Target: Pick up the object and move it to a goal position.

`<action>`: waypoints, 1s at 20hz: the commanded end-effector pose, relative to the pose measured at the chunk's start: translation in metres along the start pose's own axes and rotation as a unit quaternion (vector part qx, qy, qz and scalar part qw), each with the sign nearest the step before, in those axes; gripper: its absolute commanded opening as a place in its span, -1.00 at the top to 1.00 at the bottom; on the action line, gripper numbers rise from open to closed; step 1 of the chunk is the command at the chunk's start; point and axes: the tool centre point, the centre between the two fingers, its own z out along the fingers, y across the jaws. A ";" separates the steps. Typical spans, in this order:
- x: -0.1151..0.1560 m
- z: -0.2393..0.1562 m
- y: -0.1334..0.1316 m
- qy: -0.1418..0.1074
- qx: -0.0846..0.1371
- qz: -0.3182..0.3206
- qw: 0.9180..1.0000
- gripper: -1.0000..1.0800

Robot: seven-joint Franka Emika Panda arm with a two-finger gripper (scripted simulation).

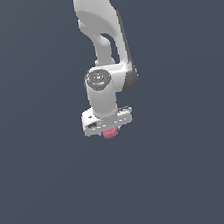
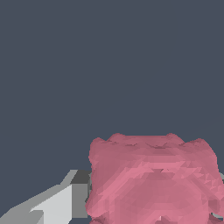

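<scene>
The object (image 1: 110, 133) is a small pink-red lumpy block. In the exterior view it shows just under the white gripper (image 1: 108, 128), which hides most of it. In the wrist view the object (image 2: 153, 183) fills the space between the jaws. One grey finger (image 2: 65, 201) presses against its side, and only a sliver of the other finger shows at the picture's edge. The gripper is shut on the object. I cannot tell whether the object rests on the surface or is lifted off it.
The white arm (image 1: 100, 30) reaches in from the top of the exterior view. A plain dark grey-blue surface (image 1: 43, 184) spans everything around the gripper. No goal mark shows.
</scene>
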 end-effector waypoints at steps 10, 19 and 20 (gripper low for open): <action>-0.036 -0.061 0.109 0.000 0.000 0.000 1.000 1.00; -0.042 -0.076 0.135 0.000 0.000 0.000 1.000 1.00; -0.042 -0.075 0.134 0.000 0.000 0.000 1.000 1.00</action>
